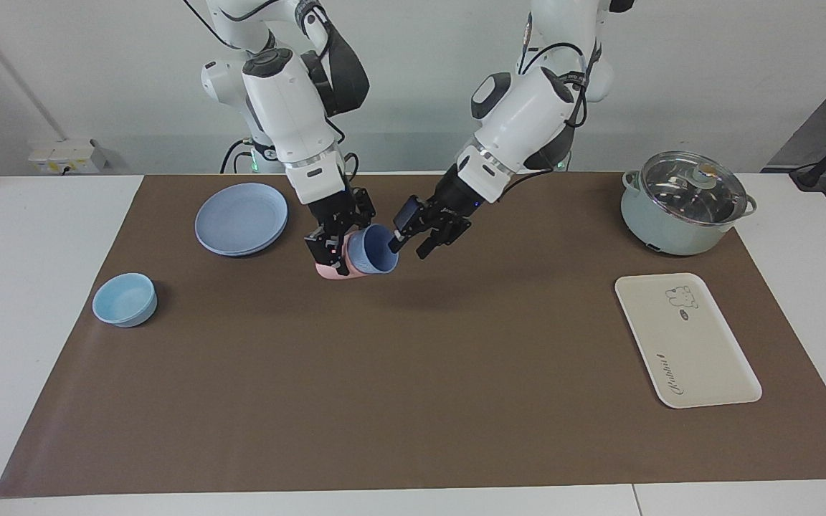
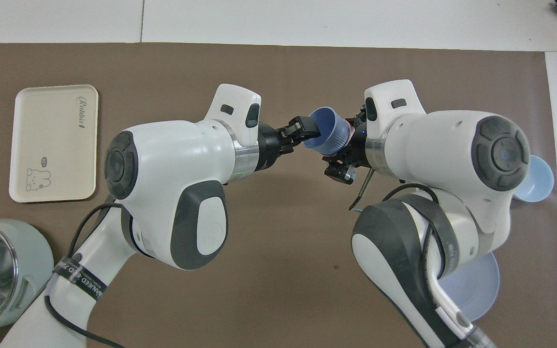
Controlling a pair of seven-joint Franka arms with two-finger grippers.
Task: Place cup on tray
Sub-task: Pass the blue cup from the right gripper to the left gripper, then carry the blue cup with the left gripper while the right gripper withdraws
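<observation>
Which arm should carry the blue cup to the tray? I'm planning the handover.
Left. The left gripper already has a finger at the cup's rim, and the tray lies toward its end of the table. The right gripper holds the nested cups.

Robot lab bench, set up as a mock kitchen: brown mat (image 1: 413, 373) over white table (image 1: 40, 322), bare wall, power strip (image 1: 65, 154) beside the mat; lidded pot (image 1: 685, 204), plate (image 1: 241, 218), bowl (image 1: 125, 299) on the mat.
</observation>
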